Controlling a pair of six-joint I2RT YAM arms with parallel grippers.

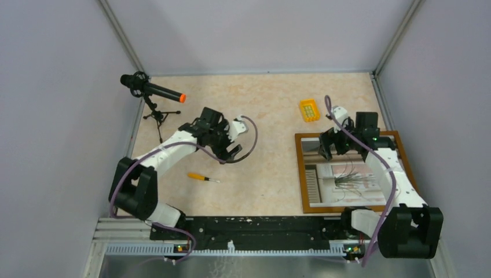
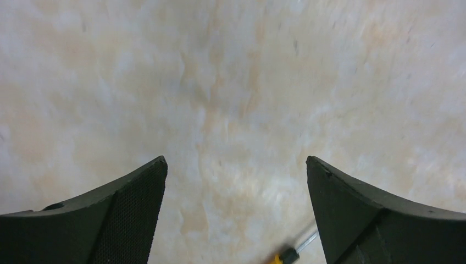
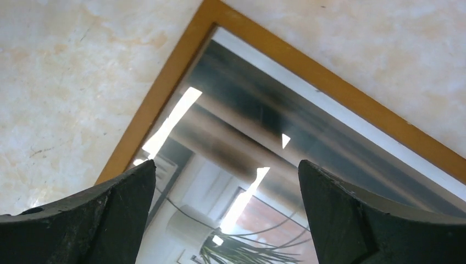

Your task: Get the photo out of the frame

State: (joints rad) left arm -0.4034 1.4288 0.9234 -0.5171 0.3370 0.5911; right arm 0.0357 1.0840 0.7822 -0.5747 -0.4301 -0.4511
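Frame lies flat and face up on the right side of the table, near the right arm's base. The photo sits inside it under reflective glazing: spiky green plant, beige-brown bands. Right gripper is over the frame's far-left corner area, jaws spread wide with nothing between them; can't tell if the tips touch the glass. Left gripper is over bare tabletop at left-centre, jaws also wide apart and empty. A yellow-handled screwdriver lies just near of it. A small yellow box sits just far of the frame, any marking on it too small to read. A telescope on a tripod stands at the far-left corner.
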